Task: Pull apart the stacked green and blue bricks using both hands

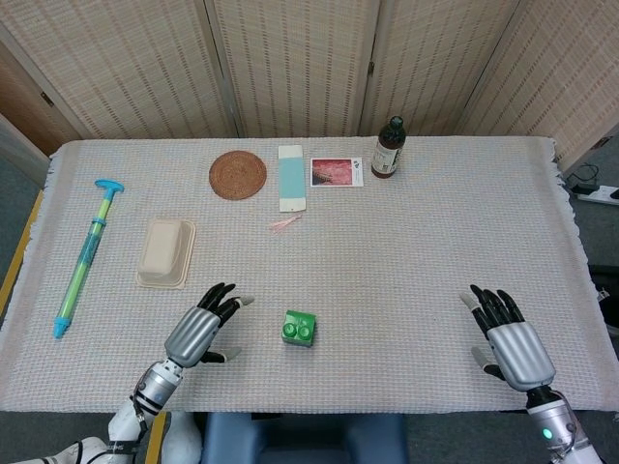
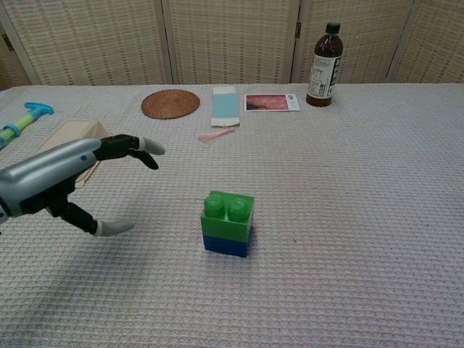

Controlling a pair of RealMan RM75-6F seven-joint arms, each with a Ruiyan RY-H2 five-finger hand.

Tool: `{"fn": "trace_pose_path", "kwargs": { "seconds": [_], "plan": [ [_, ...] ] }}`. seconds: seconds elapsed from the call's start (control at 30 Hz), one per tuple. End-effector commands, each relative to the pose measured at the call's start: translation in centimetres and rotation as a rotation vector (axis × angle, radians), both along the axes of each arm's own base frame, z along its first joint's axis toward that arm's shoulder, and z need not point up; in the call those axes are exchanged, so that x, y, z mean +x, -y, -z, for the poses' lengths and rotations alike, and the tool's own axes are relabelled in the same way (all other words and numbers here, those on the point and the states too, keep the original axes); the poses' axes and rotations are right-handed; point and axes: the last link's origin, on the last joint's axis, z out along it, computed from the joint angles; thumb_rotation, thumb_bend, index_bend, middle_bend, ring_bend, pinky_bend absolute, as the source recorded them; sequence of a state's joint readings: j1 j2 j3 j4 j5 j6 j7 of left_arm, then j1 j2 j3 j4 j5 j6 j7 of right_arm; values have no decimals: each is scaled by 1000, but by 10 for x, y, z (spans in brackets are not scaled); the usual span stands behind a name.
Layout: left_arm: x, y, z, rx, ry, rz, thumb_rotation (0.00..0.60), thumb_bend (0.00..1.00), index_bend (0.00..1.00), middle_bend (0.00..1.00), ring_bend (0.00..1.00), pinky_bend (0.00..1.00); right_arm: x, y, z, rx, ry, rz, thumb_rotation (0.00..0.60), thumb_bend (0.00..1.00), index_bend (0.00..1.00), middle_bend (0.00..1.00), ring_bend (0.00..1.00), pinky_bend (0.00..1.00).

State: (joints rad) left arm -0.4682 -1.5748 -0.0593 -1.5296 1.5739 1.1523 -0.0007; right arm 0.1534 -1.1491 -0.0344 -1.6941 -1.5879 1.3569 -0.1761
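bricks stacked, green on blue, near worktop front edge, centre | my left hand released, fingers spread, just beside, bricks to its right | right hand released, well apart, front-right | left nearer

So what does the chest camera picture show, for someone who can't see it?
A green brick sits stacked on a blue brick on a white woven tablecloth, with the robot's open left hand beside it, not touching. Behind are a dark bottle, a round woven coaster and a beige tray.
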Motion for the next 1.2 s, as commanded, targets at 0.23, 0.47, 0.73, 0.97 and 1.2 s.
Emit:
{"fn": "trace_pose_path", "kwargs": {
  "seconds": [0.23,0.47,0.73,0.97,1.2],
  "plan": [
    [34,-9,25,-46,-4,14,600,276,179,270,39,0,-3,2,-4,10,15,13,600,406,0,0,0,0],
    [45,-12,36,-62,-2,18,600,276,193,270,38,0,-2,1,-5,10,22,11,600,408,0,0,0,0],
    [51,-14,49,-81,-10,33,600,275,212,270,37,0,-2,1,-5,16,20,12,600,407,0,0,0,0],
    [59,-17,58,-106,-14,43,600,280,218,270,37,0,-4,3,-6,15,21,20,600,407,0,0,0,0],
    [62,-22,68,-114,-7,47,600,283,248,287,43,0,-5,5,-7,15,24,27,600,407,0,0,0,0]
  ]
}}
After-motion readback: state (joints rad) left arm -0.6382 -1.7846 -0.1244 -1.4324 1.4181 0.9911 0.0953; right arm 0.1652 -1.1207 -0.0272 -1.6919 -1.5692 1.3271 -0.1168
